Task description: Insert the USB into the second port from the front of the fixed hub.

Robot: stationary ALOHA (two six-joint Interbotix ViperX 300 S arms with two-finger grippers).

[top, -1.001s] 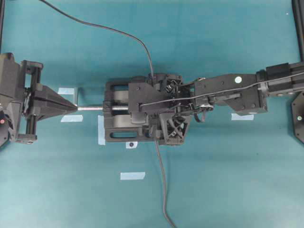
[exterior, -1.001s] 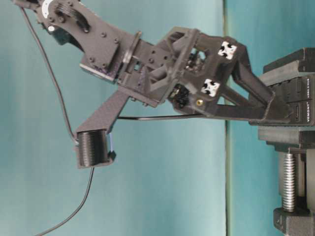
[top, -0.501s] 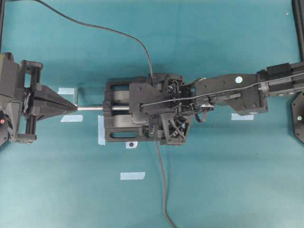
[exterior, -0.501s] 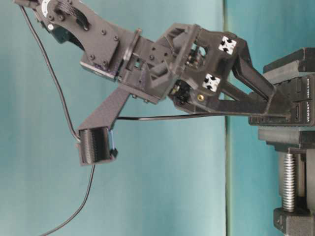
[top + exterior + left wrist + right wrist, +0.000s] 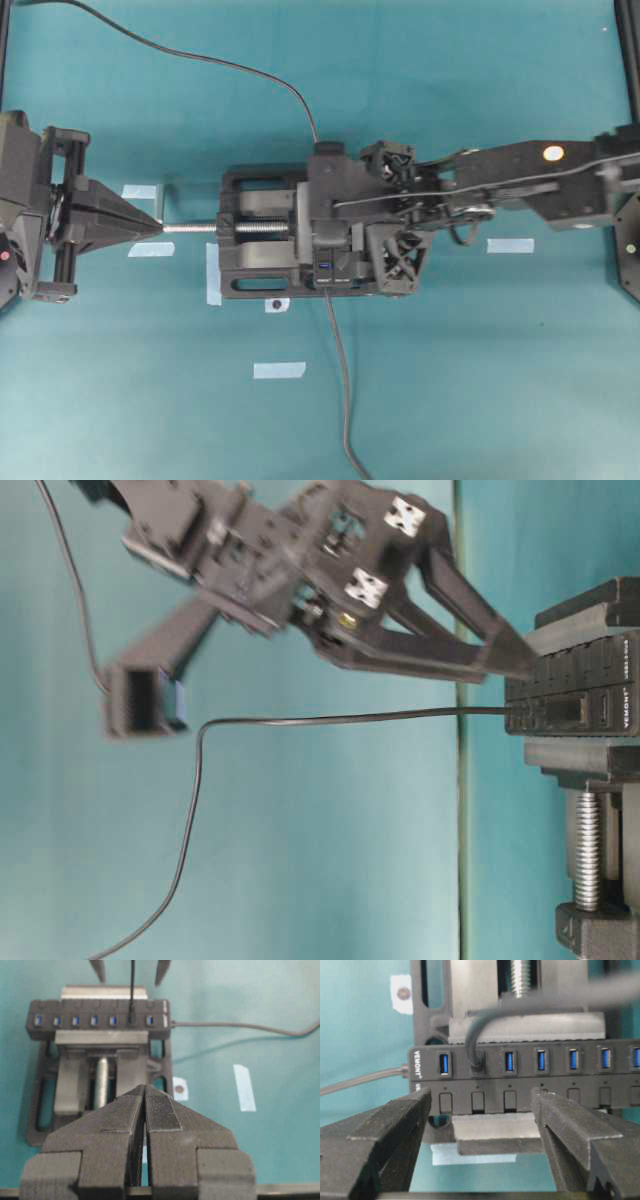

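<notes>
The black hub [image 5: 520,1077] sits clamped in the vise, blue ports in a row. The USB [image 5: 476,1060] is plugged into the second port from the front, its thin cable [image 5: 350,718] running off free. In the left wrist view the USB [image 5: 131,1019] sits second from the right on the hub [image 5: 100,1020]. My right gripper [image 5: 481,1094] is open and holds nothing, hanging just off the hub [image 5: 575,695] with its fingertips [image 5: 505,660] apart from the plug. My left gripper [image 5: 145,1089] is shut and empty, well back from the vise, at the far left of the overhead view [image 5: 158,226].
The black vise [image 5: 255,245] with its silver screw [image 5: 195,227] holds the hub mid-table. A dark-grey cable [image 5: 342,390] leaves the hub toward the front edge. Several pale tape marks [image 5: 279,370] lie on the teal surface.
My right gripper has lifted off the hub and drawn back to the right, still open. The USB stays in its port and its cable now sags free. The left arm has not moved.
</notes>
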